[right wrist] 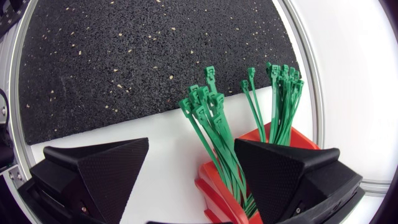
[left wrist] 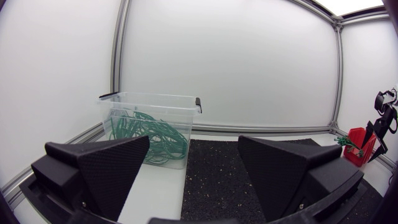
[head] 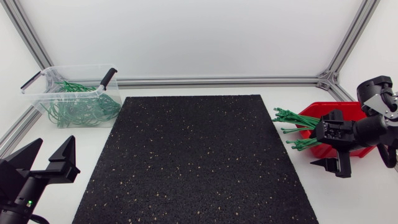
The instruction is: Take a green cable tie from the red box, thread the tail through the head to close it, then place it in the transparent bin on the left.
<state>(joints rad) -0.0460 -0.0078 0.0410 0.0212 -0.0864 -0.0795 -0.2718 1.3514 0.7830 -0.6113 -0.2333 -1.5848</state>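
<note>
White table point(head: 93, 134), black mat point(head: 193, 155). At the frame's right, green cable ties point(head: 289, 127) stick out of the red box point(head: 329, 111), by our right claw point(head: 334, 167), spread wide. Our left claw point(head: 55, 142), lower left, is spread too.

No text or label can be read anywhere.

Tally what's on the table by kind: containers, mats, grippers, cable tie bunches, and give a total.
Containers: 2, the red box and the transparent bin.
Mats: 1, the black mat.
Grippers: 2, left gripper and right gripper.
Green cable tie bunches: 2, one in each container.
Total: 7.
</note>
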